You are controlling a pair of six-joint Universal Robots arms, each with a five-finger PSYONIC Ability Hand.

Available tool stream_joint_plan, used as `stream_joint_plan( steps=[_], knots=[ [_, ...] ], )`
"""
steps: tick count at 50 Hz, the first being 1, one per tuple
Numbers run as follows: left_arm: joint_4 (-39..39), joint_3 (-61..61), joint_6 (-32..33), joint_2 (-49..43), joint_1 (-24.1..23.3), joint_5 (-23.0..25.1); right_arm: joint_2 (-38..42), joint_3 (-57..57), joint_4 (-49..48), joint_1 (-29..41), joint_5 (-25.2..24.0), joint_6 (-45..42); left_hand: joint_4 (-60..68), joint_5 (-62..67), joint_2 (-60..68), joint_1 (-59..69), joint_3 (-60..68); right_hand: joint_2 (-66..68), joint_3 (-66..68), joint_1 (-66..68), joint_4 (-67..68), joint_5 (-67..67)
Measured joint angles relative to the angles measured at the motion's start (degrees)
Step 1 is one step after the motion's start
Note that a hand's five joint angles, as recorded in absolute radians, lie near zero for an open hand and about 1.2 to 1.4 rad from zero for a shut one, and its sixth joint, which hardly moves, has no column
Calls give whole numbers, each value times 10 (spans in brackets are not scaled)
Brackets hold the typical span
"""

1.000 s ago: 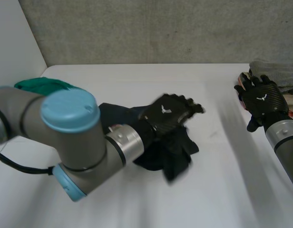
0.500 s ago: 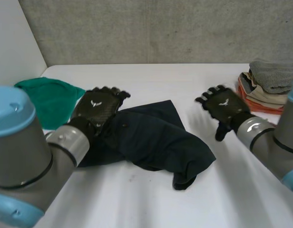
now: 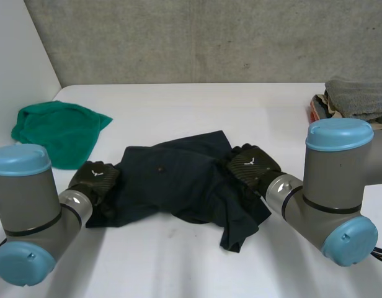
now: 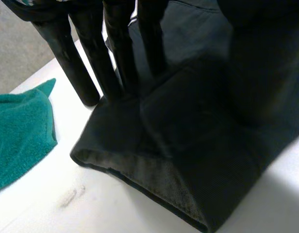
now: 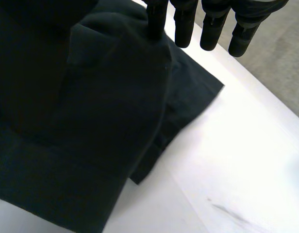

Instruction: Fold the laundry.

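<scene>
Dark navy garment [image 3: 172, 177], rumpled, half-spread across white table [image 3: 178, 112]

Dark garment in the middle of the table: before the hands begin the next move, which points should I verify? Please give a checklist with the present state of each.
1. Is the left hand at the edge of the dark garment? Ok, on the side toward the green towel.
2. Is the right hand at the opposite edge? Ok.
3. Cloth gripped: not ok, both hands have straight fingers and pinch nothing.
4. Garment lying flat: not ok, it is bunched and folded over near the right hand.
5. Green towel apart from the garment: ok.
6. Is the stack of folded cloths out of the way? Ok, far from the garment.
</scene>
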Motion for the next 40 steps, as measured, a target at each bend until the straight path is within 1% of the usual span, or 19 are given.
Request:
stream_joint_plan(
  steps=[2, 3, 8, 12, 14, 15, 16, 19, 24, 26, 28, 29, 30, 35, 38, 40],
  knots=[
    [8, 10, 2, -7, -1, -2, -1, 2, -6, -1, 9, -1, 147, 136, 141, 104, 145, 0, 0, 0, 0, 0],
    [14, 16, 3, -9, -1, -4, -2, 3, -8, -2, 13, -1, 181, 170, 172, 113, 182, 0, 0, 0, 0, 0],
    [67, 83, 18, 1, -3, -21, -19, 12, -20, -8, 24, -1, 210, 190, 196, 113, 205, 0, 0, 0, 0, 0],
    [128, 172, 32, 34, -6, -44, -51, 24, -29, -12, 25, 0, 210, 190, 196, 114, 205, 0, 0, 0, 0, 0],
    [148, 209, 33, 44, -12, -50, -65, 30, -34, -15, 25, 1, 210, 190, 196, 114, 205, 0, 0, 0, 0, 0],
    [148, 209, 33, 44, -12, -50, -65, 30, -34, -15, 25, 1, 210, 190, 196, 114, 205, 0, 0, 0, 0, 0],
    [166, 247, 31, 51, -23, -52, -80, 37, -40, -22, 25, 2, 210, 190, 197, 114, 205, 0, 0, 0, 0, 0],
    [180, 293, 20, 51, -49, -45, -101, 51, -48, -38, 24, 2, 210, 195, 197, 120, 206, 0, 0, 0, 0, 0],
    [184, 322, -15, 22, -100, -2, -123, 73, -56, -70, 23, 3, 210, 200, 197, 120, 213, 0, 0, 0, 0, 0],
    [182, 318, -31, 8, -121, 28, -128, 81, -59, -83, 23, 3, 210, 200, 197, 120, 214, 0, 0, 0, 0, 0],
    [178, 303, -52, -11, -148, 73, -133, 91, -63, -105, 23, 3, 211, 200, 197, 120, 214, 0, 0, 0, 0, 0],
    [178, 300, -55, -13, -152, 80, -134, 92, -64, -110, 23, 3, 211, 200, 197, 120, 214, 0, 0, 0, 0, 0],
    [175, 286, -68, -24, -167, 110, -136, 98, -66, -129, 22, 3, 211, 200, 197, 120, 214, 0, 0, 0, 0, 0],
    [160, 232, -89, -53, -204, 187, -137, 104, -71, -181, 20, 1, 211, 200, 197, 120, 214, 0, 0, 0, 0, 0],
    [131, 204, -94, -72, -227, 215, -136, 101, -73, -211, 18, -1, 208, 200, 195, 120, 212, 0, 0, 0, 0, 0],
    [108, 193, -96, -80, -238, 223, -136, 99, -73, -224, 17, -3, 181, 194, 164, 116, 179, 0, 0, 0, 0, 0]
  ],
)
